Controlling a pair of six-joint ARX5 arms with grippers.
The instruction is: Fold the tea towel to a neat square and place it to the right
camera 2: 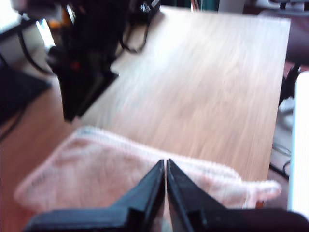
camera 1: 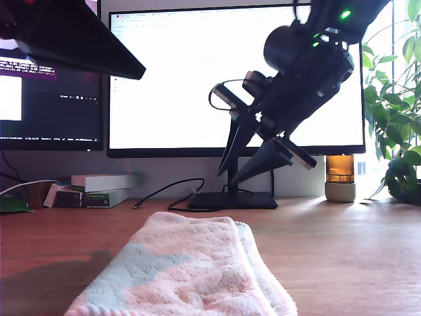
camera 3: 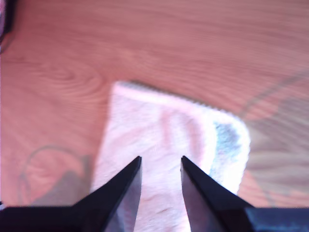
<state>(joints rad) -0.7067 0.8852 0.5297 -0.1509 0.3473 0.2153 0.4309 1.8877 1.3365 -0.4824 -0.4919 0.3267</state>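
The towel (camera 1: 191,270) lies folded on the desk (camera 1: 342,250), nearest the exterior camera, with its near end cut off by the frame's lower edge. Its long axis runs away from that camera toward the monitor (camera 1: 197,79). Both wrist views are blurred. My first gripper (camera 2: 166,165) hangs above the towel with its 2 tips pressed together, holding nothing. My second gripper (camera 3: 161,163) hangs over the towel's middle with its tips apart and empty. At the exterior view's upper left, a dark arm (camera 1: 72,36) is mostly out of frame.
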